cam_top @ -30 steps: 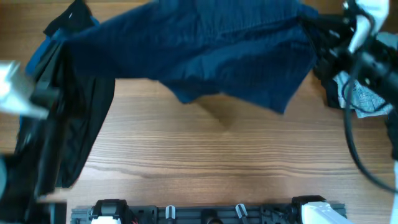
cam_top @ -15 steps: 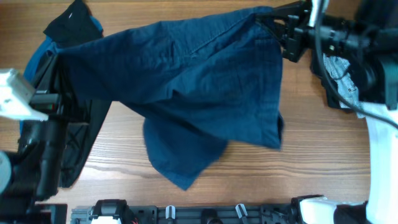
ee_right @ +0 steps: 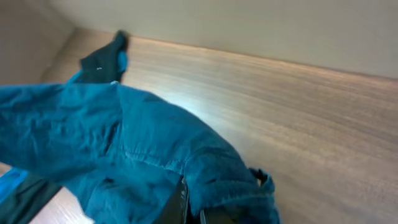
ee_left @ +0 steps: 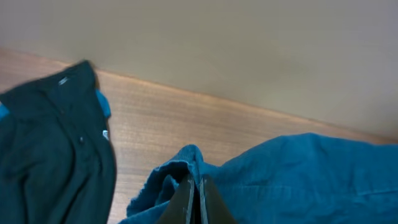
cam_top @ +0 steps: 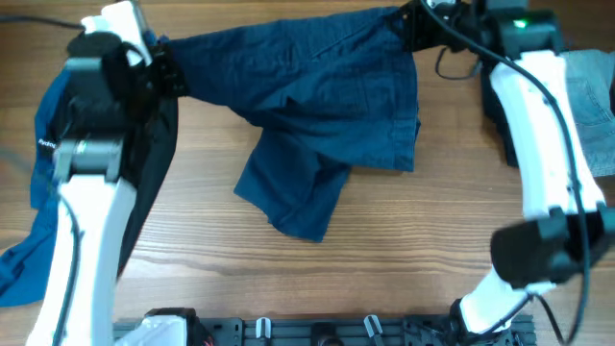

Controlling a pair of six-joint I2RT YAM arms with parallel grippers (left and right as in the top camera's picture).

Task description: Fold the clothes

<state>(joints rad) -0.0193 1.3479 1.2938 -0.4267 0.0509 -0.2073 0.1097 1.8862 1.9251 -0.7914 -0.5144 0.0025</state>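
Note:
The navy-blue shorts [cam_top: 317,86] hang stretched between my two grippers at the far side of the table, one leg drooping onto the wood [cam_top: 288,192]. My left gripper [cam_top: 165,72] is shut on the shorts' left corner; in the left wrist view the jaws [ee_left: 196,193] pinch the blue cloth [ee_left: 298,174]. My right gripper [cam_top: 408,24] is shut on the right corner; in the right wrist view the cloth [ee_right: 124,137] drapes over the jaws [ee_right: 193,205]. The black and royal-blue jacket [cam_top: 38,183] lies at the left, under my left arm. The light-blue jeans [cam_top: 591,106] lie at the right edge.
The wooden table [cam_top: 404,250] runs to its front edge, where a black rail with clips [cam_top: 317,332] sits. A plain wall stands behind the table's far edge [ee_left: 249,56]. The jacket also shows in the left wrist view [ee_left: 50,149].
Both arms have moved toward the far edge and lowered the shorts. The hanging leg has come down and bunched on the table. The left gripper has shifted right and back.

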